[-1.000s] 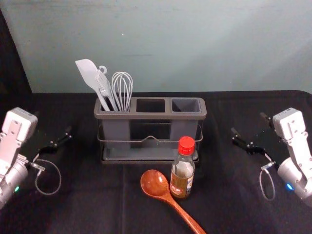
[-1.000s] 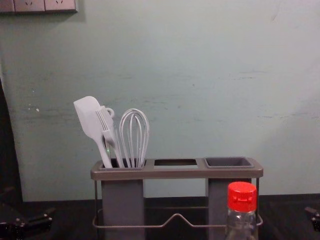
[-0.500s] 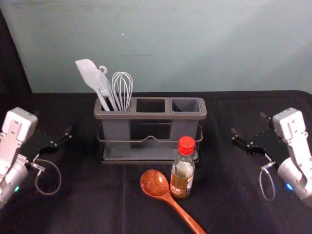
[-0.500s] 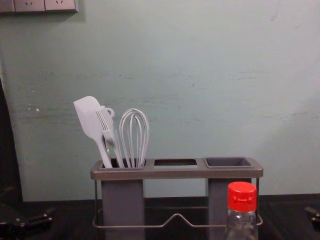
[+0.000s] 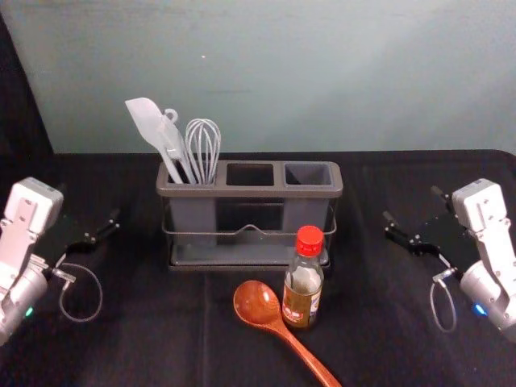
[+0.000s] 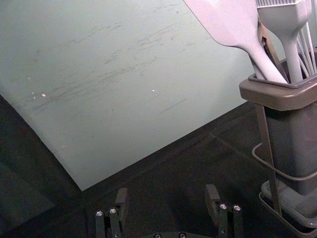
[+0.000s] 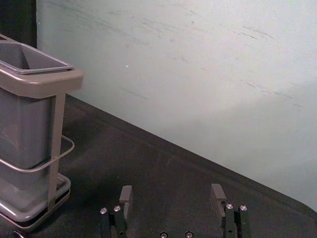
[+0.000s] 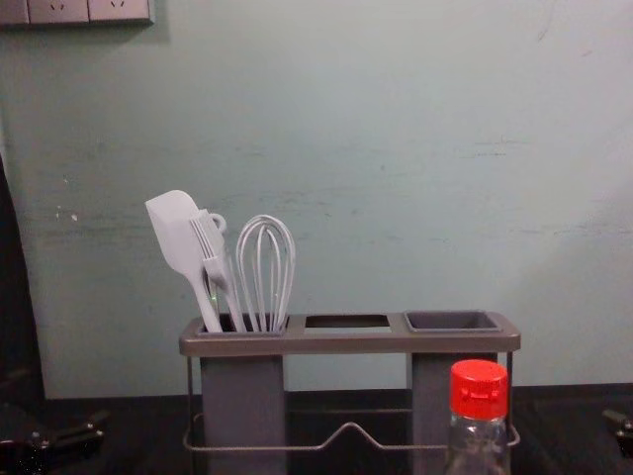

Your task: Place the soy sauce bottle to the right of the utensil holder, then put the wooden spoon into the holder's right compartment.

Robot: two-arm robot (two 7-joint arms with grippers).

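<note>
Fingers are spread open on both the left gripper and the right gripper, with the utensil holder between the 2 pairs. Left of the right gripper's fingers and nearer the robot, the soy sauce bottle stands upright before the holder's right compartment, the wooden spoon lying just beside it, bowl to its left.

Before you, the soy sauce bottle stands in front of the utensil holder's right compartment, wooden spoon beside it.
</note>
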